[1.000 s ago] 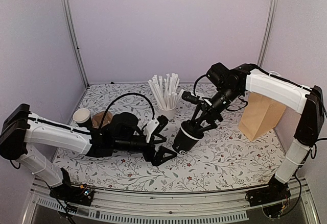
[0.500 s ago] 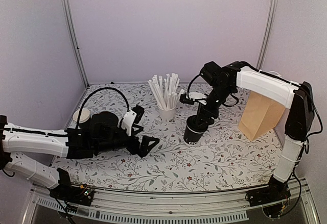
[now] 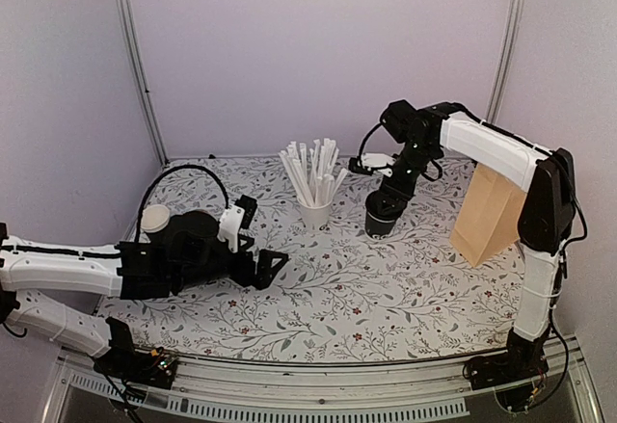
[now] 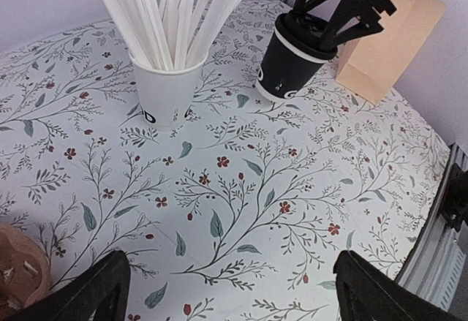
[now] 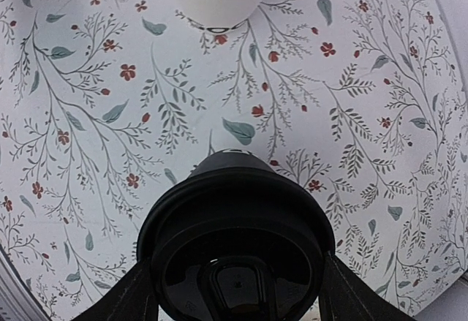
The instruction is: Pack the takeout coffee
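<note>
Takeout coffee point(image 3: 382, 221), lid point(image 5: 234, 240) on, now sits right of centre in top view, between straw cup point(image 3: 314, 213) & paper bag point(image 3: 487, 213); 1 s ago it was lower, mid-frame. R gripper point(image 3: 386, 203) clamps it by the lid, slightly tilted. L gripper point(image 3: 262, 238) gapes wide, empty, pulled back lower left. Prob. setting it down next.
</note>
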`<state>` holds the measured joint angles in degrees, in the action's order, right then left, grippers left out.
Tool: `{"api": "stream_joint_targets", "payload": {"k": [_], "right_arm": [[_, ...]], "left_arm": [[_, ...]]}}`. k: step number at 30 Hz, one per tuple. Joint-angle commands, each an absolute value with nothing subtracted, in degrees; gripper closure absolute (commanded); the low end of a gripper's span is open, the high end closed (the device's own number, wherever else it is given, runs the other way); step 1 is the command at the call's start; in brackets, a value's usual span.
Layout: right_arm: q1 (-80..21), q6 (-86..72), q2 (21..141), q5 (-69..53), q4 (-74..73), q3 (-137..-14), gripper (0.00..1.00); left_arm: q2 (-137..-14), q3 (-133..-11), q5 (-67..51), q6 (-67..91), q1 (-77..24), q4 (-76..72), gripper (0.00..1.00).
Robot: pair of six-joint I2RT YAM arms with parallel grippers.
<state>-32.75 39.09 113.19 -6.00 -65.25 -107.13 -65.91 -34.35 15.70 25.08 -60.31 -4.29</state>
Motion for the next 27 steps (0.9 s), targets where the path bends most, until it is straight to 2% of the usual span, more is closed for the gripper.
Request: {"api": "stream_joint_targets", "payload": {"k": [1, 14, 23, 27], "right_arm": [[-30.50, 41.00, 117.64, -3.32, -66.14, -112.46, 0.43], [-26.75, 41.78, 127.30, -3.75, -66.96, -123.80, 0.37], [-25.38, 40.47, 128.44, -5.95, -66.51, -125.58, 0.21], [-25.22, 39.95, 127.03, -6.67, -66.71, -126.10, 0.18]], "left_arm": [[-64.60, -32.90, 14.86, 26.33, -59.70, -4.45, 0.00], [-61.52, -30.28, 13.64, 27.15, -59.72, -5.79, 0.00], [-62.68, -30.50, 13.14, 27.17, -59.69, -6.32, 0.00], [-63.01, -30.76, 13.04, 26.69, -59.72, -6.84, 0.00]]}}
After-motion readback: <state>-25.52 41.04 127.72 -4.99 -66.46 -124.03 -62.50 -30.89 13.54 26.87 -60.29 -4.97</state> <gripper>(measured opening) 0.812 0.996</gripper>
